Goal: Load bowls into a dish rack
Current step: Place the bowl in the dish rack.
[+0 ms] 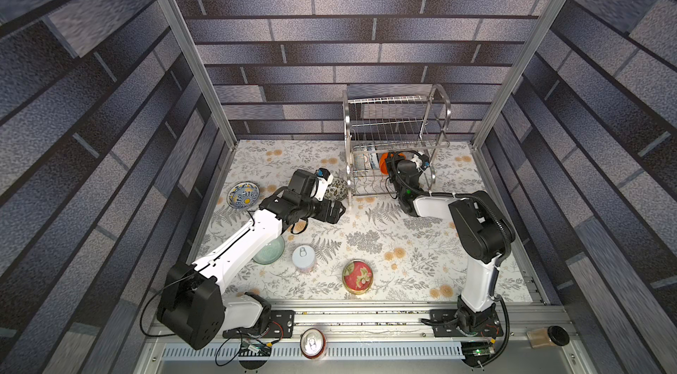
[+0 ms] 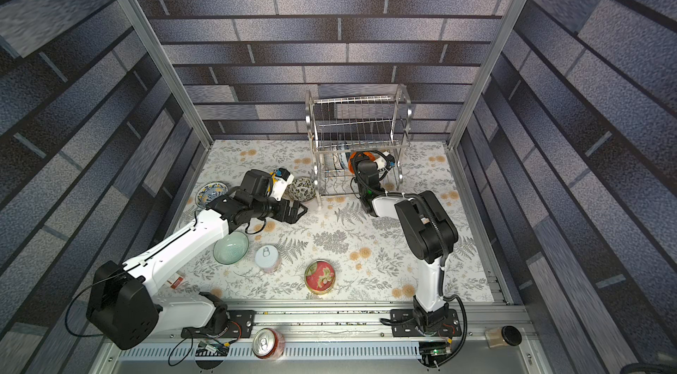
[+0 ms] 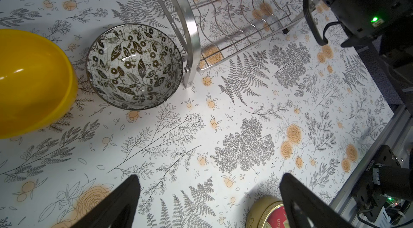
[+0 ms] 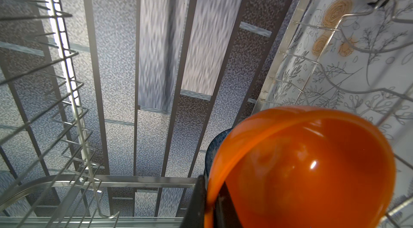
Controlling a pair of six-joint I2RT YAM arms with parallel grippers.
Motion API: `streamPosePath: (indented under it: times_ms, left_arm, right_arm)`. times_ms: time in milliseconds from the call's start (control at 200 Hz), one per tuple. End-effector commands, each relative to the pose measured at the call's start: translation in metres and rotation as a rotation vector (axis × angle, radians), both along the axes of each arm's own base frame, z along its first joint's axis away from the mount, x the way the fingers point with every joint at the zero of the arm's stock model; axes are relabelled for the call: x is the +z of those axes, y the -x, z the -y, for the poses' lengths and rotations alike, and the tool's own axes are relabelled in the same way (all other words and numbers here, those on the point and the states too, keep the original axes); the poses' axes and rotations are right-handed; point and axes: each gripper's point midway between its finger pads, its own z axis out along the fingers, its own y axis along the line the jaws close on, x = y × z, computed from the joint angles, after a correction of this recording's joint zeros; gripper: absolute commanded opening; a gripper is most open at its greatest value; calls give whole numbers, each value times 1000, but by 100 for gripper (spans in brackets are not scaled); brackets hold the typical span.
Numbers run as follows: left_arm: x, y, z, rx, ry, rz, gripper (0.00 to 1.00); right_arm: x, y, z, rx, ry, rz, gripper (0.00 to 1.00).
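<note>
The steel dish rack [image 1: 395,123] [image 2: 357,126] stands at the back. On its lower shelf are a white lattice bowl [image 1: 361,162] and a blue floral one [image 1: 373,160]. My right gripper [image 4: 210,204] is shut on the rim of the orange bowl [image 4: 312,166] [image 1: 382,163], held tilted inside the lower tier, with a dark navy bowl [image 4: 214,146] just behind it. My left gripper [image 3: 210,177] [image 1: 331,212] hangs open and empty over the table near the dark floral bowl [image 3: 134,66] [image 1: 337,189] by the rack's leg. A yellow bowl [image 3: 29,81] lies beside that.
A blue-and-yellow patterned bowl [image 1: 243,195] sits far left and a pale green bowl [image 2: 230,247] partly under the left arm. A white pull-tab can [image 1: 304,257] and a red flower tin [image 1: 357,276] [image 3: 268,213] stand near the front. A soda can [image 1: 312,343] rests on the front rail.
</note>
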Motion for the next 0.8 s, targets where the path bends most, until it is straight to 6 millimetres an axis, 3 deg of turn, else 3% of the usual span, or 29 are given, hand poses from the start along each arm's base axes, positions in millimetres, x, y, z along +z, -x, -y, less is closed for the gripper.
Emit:
streamPosePath:
  times_ms: [0,351,361,381,797]
  left_arm:
    - [-5,-1,2,-31,6,-6,100]
    - [-7,3,9,-103,47,-9,100]
    - [-7,3,9,-104,47,-10,100]
    - [-8,3,9,-105,46,-10,100]
    - [-24,-1,12,-132,40,-49,100]
  right_arm:
    - [24,-11,1,4,-13,83,0]
    - [33,-29,1,89,8,129,0]
    - [20,-32,-1,94,14,108,0]
    - [15,-33,-2,103,14,104,0]
    - [5,-51,-8,233,-40,159,0]
